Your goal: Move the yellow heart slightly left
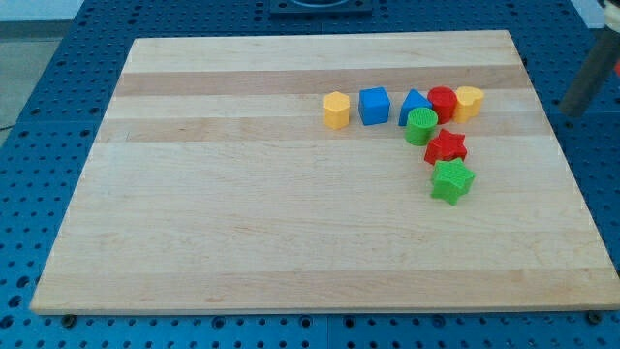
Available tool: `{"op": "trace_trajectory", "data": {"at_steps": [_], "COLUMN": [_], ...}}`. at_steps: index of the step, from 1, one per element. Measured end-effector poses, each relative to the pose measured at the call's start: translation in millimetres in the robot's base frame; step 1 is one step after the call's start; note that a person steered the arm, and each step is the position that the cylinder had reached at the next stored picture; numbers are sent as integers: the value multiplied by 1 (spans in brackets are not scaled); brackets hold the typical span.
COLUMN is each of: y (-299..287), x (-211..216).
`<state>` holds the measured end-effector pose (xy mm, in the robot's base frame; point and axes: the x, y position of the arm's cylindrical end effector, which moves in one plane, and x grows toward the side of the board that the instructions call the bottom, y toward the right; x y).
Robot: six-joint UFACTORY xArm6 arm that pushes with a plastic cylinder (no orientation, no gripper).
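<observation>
The yellow heart (469,102) sits at the right end of a row of blocks near the view's top right, touching a red cylinder (442,101) on its left. My rod enters from the view's right edge, blurred. My tip (570,111) is off the board's right side, well right of the yellow heart and apart from every block.
The row also holds a yellow hexagon (335,110), a blue cube (374,105) and a blue triangle (414,103). Below it lie a green cylinder (421,127), a red star (446,147) and a green star (451,181). The wooden board (242,213) rests on blue pegboard.
</observation>
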<state>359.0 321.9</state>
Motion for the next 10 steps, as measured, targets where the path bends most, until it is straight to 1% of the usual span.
{"op": "trace_trajectory", "data": {"at_steps": [1, 2, 4, 5, 6, 7, 8, 9, 10], "y": [-6, -26, -120, -149, -156, -135, -123, -143, -218], "x": [0, 7, 4, -26, -56, -56, -67, -96, -97]}}
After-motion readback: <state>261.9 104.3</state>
